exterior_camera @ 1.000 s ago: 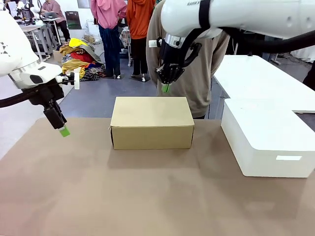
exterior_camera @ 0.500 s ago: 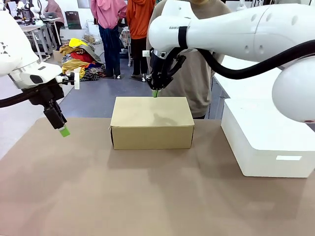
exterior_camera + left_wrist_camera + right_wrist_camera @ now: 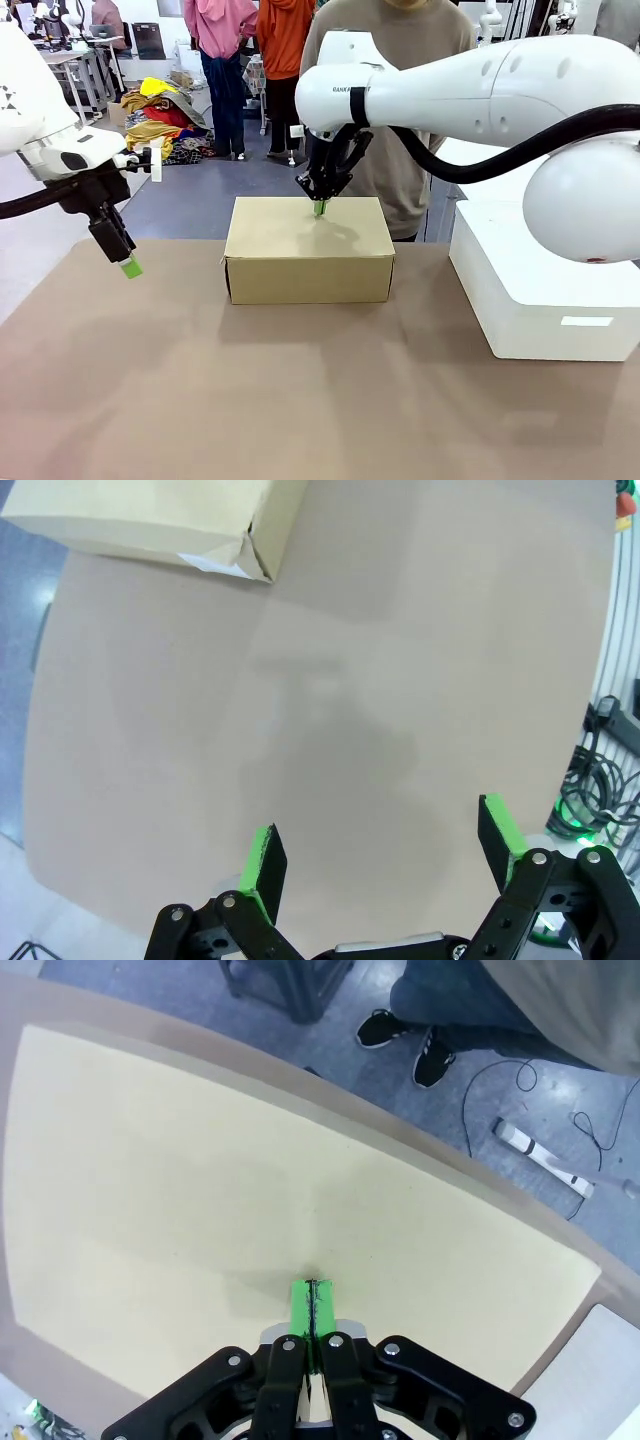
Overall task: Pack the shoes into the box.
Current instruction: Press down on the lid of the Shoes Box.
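The tan cardboard box point(image 3: 308, 250) stands closed in the middle of the table, its lid down. My right gripper point(image 3: 320, 207) is shut, its green tips pressed together just above the far part of the lid; in the right wrist view the shut gripper point(image 3: 311, 1305) hovers over the flat lid of the box point(image 3: 180, 1210). My left gripper point(image 3: 130, 266) hangs open over the table's left edge, well clear of the box. The left wrist view has its open gripper point(image 3: 385, 855) above bare tabletop, with a corner of the box point(image 3: 170, 525) at top left. The shoes are in view at the top of the right wrist view.
A large white block-shaped box point(image 3: 540, 280) sits at the table's right side. A person point(image 3: 400, 120) in a beige top stands right behind the cardboard box at the far edge. Bare brown tabletop point(image 3: 300, 390) fills the near half.
My right arm has swung left and down from above the box's far edge, bringing its shut gripper onto the lid's far side. The left arm has not moved.
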Robot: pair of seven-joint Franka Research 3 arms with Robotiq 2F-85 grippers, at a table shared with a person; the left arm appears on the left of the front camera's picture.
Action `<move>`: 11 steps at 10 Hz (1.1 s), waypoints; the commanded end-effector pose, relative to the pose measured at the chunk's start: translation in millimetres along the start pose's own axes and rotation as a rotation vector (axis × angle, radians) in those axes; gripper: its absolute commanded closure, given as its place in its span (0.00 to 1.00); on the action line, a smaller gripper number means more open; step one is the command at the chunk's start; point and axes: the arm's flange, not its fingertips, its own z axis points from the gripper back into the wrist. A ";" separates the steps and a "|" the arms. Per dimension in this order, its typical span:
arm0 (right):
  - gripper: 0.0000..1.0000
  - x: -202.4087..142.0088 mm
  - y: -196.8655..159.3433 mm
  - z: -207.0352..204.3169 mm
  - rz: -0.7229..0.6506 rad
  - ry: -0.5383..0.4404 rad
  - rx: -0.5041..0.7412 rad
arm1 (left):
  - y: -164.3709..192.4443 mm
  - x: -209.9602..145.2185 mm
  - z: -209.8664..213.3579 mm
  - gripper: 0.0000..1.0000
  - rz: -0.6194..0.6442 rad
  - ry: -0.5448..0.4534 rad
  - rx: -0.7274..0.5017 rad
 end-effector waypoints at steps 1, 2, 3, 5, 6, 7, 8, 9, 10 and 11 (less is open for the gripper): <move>1.00 15.6 2.5 -3.1 -0.037 0.023 -0.044 | -0.6 0.0 1.3 0.00 0.019 -0.014 -0.011; 1.00 15.2 2.0 -8.5 -0.037 0.028 -0.059 | -0.6 0.0 1.3 0.00 0.019 -0.014 -0.011; 1.00 14.7 1.5 -11.5 -0.038 0.035 -0.057 | -0.6 0.0 1.3 0.00 0.019 -0.014 -0.011; 1.00 12.8 0.3 -2.9 -0.036 0.027 -0.055 | -0.6 0.0 1.3 0.00 0.019 -0.014 -0.011; 1.00 9.9 1.0 15.3 -0.025 0.010 -0.051 | -0.6 0.0 1.3 0.00 0.019 -0.014 -0.011; 1.00 4.2 2.4 35.6 -0.003 -0.002 -0.051 | -0.6 0.0 1.3 0.00 0.019 -0.014 -0.011; 1.00 -3.0 3.0 51.6 0.019 -0.006 -0.053 | -0.6 0.0 1.3 0.00 0.019 -0.014 -0.011; 1.00 -14.5 3.7 65.1 0.050 0.008 -0.046 | -0.6 0.0 1.3 0.00 0.019 -0.014 -0.011; 1.00 -28.8 4.6 74.4 0.081 0.025 -0.029 | -0.6 0.0 1.3 0.00 0.019 -0.014 -0.011; 1.00 -45.1 5.4 81.1 0.117 0.043 -0.008 | -0.6 0.0 1.3 0.00 0.019 -0.014 -0.011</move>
